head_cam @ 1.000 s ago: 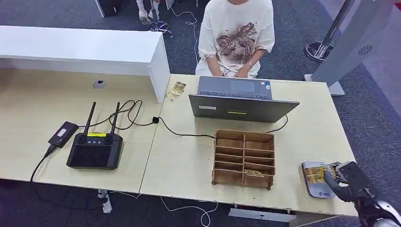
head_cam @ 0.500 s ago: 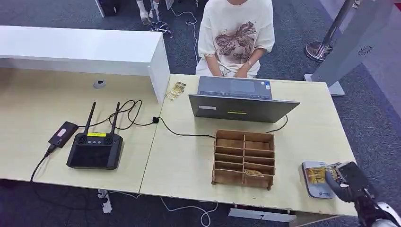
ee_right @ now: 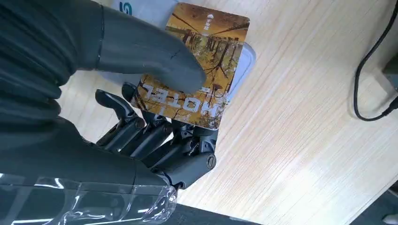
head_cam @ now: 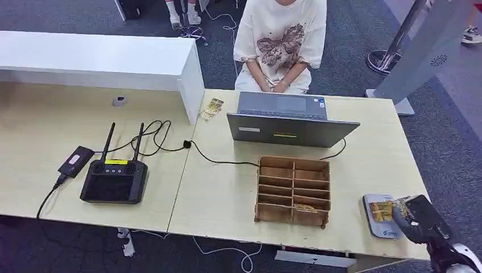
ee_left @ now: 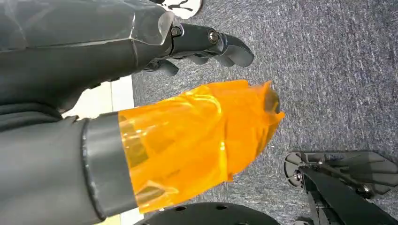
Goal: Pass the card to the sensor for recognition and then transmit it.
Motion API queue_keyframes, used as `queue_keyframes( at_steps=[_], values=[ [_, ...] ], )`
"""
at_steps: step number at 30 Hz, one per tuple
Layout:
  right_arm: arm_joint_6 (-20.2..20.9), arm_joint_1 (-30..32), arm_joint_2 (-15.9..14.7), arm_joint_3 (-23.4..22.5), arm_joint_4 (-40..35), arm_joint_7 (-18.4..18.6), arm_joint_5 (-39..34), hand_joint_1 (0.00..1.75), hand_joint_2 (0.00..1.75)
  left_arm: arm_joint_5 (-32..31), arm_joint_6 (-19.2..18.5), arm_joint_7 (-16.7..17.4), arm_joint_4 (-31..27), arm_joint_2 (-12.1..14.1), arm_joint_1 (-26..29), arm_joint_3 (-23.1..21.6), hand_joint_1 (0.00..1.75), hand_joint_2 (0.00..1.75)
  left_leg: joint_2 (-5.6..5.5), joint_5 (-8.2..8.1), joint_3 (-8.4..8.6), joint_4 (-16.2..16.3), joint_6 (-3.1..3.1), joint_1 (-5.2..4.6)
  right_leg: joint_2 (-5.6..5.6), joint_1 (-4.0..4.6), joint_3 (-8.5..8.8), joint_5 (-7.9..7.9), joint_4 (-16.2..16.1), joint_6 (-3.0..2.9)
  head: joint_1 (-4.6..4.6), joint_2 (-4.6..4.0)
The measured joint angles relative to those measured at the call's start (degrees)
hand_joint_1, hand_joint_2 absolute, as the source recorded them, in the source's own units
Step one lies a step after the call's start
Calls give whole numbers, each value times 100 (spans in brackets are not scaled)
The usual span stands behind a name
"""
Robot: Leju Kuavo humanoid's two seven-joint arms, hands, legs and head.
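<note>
One card (ee_right: 199, 70) is what you care about, and your right hand (head_cam: 414, 216) is pinching it between the thumb and the darker fingers (ee_right: 155, 136), right over the grey sensor (head_cam: 377, 216). That sensor lies near the table's (head_cam: 227, 193) front edge, just beside the wooden box (head_cam: 293, 190) with the little slots. The card looks thin, stiff and light, and its shiny face may be slippery, so keep your hold on the short end and let the rest stick out flat over the sensor. The laptop (head_cam: 290, 122) sits past the wooden box, and a person (head_cam: 279, 42) sits behind the laptop. The black controller (head_cam: 114, 181) is well apart from the sensor, far on the other side of the box. Your left hand (ee_left: 202, 44) hangs over the carpet with its fingers open and nothing in them.
</note>
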Motion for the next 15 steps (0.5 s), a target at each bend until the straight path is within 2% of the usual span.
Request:
queue_keyframes(
  at_steps=[15],
  values=[
    [-369,1,26,0,70,162,622,175,175,-35,22,13,0,0,0,-7,0,0,0,0,1,0,0,0,0,0,0,0,0,0,0,0]
  ],
)
